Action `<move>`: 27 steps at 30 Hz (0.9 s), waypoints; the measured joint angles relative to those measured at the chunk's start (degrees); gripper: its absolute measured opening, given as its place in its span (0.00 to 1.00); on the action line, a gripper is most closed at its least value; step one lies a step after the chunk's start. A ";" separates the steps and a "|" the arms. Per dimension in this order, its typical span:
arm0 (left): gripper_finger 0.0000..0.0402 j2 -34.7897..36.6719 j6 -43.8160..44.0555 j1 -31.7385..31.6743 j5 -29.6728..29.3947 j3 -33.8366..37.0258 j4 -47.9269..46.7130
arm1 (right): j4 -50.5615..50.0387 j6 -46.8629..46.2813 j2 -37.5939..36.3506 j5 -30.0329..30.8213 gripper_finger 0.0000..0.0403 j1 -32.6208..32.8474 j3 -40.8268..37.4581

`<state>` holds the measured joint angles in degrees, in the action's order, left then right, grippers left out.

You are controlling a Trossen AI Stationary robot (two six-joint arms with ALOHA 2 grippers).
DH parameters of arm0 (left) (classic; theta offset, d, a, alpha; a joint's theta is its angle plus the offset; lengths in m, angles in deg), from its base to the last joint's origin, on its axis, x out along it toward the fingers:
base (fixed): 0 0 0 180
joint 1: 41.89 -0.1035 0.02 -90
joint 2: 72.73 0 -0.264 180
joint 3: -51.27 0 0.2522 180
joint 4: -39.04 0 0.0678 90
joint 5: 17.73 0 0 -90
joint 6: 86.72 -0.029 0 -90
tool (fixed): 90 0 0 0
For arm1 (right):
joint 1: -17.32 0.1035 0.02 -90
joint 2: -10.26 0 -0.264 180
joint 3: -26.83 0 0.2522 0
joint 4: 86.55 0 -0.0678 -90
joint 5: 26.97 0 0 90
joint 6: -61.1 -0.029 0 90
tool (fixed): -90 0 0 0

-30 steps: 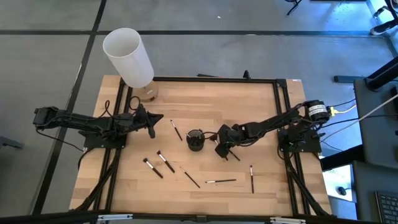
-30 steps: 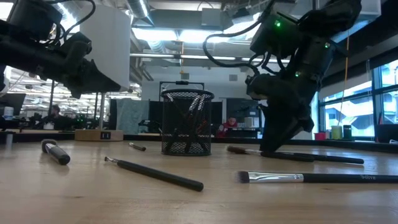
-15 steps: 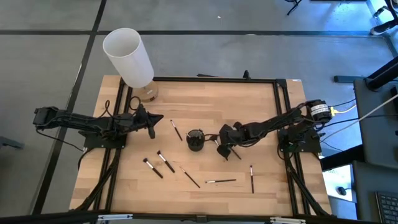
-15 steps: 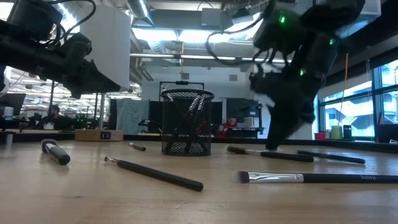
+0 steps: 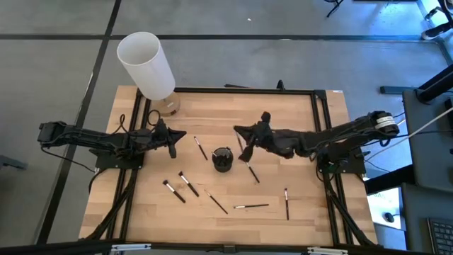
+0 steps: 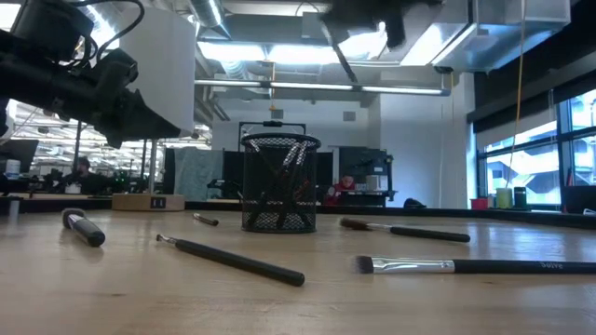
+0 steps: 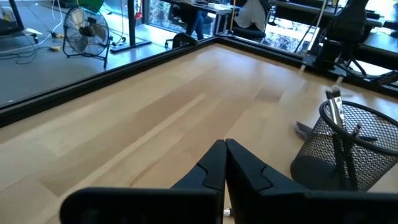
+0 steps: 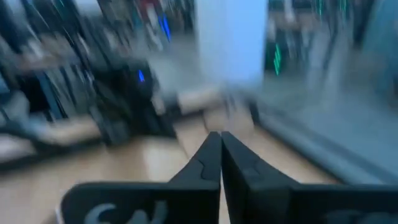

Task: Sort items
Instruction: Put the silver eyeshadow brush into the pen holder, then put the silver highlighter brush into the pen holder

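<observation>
Wood table [image 5: 290, 113], mesh cup [image 5: 221, 159] at centre w/ several brushes standing in it.

- Loose brushes [image 5: 188, 183]: seven flat on the top. One lies just left of the cup, one just right, and five are strung along toward the near edge.
- My right gripper [image 5: 239, 132]: raised over mid-table, just right of the cup toward the far edge. Jaws pinched on a held brush [image 6: 343, 58], which hangs slanted.
- My left gripper [image 5: 175, 134]: above the left edge, jaws closed on nothing.
- White cylinder [image 5: 145, 64]: far left corner.
</observation>
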<state>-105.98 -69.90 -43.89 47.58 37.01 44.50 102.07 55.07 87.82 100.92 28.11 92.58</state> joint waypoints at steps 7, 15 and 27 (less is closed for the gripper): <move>0.01 0.00 0.44 0.02 0.30 0.00 0.22 | 27.12 9.73 12.35 -2.18 0.00 1.90 0.06; 0.01 -0.01 0.44 0.06 1.59 0.00 0.22 | 35.95 6.94 26.51 6.39 0.01 1.89 0.00; 0.01 -0.02 0.44 0.06 1.85 0.00 0.22 | 28.13 1.97 26.16 6.49 0.27 1.76 0.04</move>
<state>-106.00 -69.47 -43.82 49.44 37.01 44.72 130.20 57.04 113.98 107.41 29.88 92.62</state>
